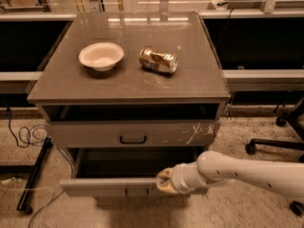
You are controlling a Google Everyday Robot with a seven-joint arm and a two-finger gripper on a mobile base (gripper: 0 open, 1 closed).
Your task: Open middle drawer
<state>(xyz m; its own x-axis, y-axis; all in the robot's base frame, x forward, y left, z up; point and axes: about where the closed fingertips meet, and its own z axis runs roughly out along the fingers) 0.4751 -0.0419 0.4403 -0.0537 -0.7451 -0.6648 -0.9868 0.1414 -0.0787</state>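
I am seeing the hand (164,180) sitting at the front of the middle drawer (104,186), right of its centre and pressed against the top edge of the front panel; I cannot tell whether it is clamped on anything or standing apart. The pale arm (247,172) is reaching in from the right edge of the view, running low across the floor side. The middle drawer is standing pulled out from the desk (199,80), its dark inside showing behind the hand. Just above it, the top drawer (95,133) is sitting closed, its front showing white scratches at the right. On the desk top, a white bowl (101,56) is resting left of a dented can (158,61) lying on its side, the two near but apart.
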